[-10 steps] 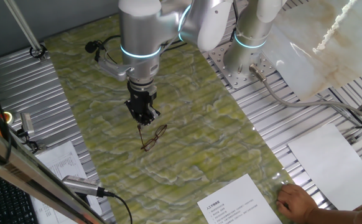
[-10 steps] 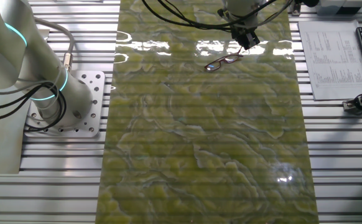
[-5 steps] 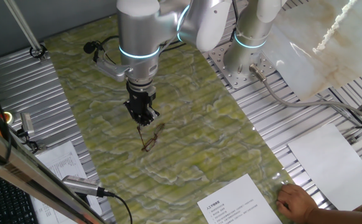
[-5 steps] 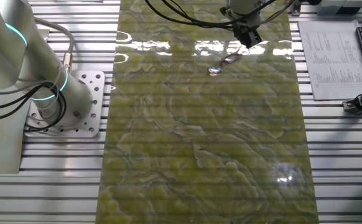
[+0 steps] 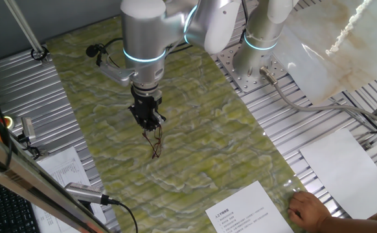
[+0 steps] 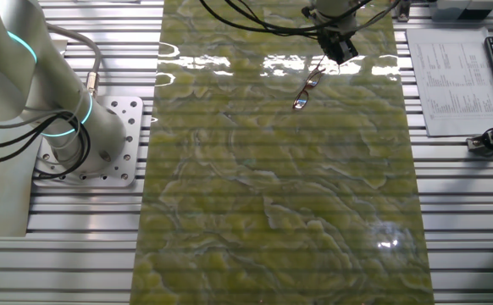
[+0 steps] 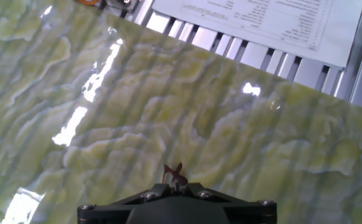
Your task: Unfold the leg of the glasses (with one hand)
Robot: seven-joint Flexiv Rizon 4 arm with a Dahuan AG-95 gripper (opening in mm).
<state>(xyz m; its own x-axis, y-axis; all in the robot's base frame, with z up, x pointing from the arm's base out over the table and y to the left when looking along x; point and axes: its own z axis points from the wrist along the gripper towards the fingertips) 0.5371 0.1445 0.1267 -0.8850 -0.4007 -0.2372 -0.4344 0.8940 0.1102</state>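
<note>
Nearest the fixed camera, a person's hand [image 5: 310, 210] rests at the corner of a sheet of paper [image 5: 252, 210], well apart from the work. The risk there is small, but a reach across the mat [image 5: 195, 139] now could knock the arm's load.

Further in, the glasses [image 5: 155, 142] hang below the gripper [image 5: 149, 120], lifted and tilted steeply, the frame's low end close to the mat or just touching it; which of the two cannot be told. In the other fixed view the glasses [image 6: 306, 89] slant down and to the left from the gripper [image 6: 340, 52]. The black fingers look closed on the top of the thin wire, probably on one leg, though the pinch itself is too small to make out. In the hand view only a small reddish-brown bit of the glasses [image 7: 175, 175] shows just past the gripper housing [image 7: 176, 204].

The likely failures, as I judge them:
- The wire slips out of so narrow a pinch and the glasses drop onto the mat.
- The frame swings and the leg stays folded, since only the frame's weight opens the hinge.
- If the low end drags on the mat during a move, the hinge or leg could bend.

Farthest back, the arm's base [image 5: 256, 55] is clear of all this.
</note>
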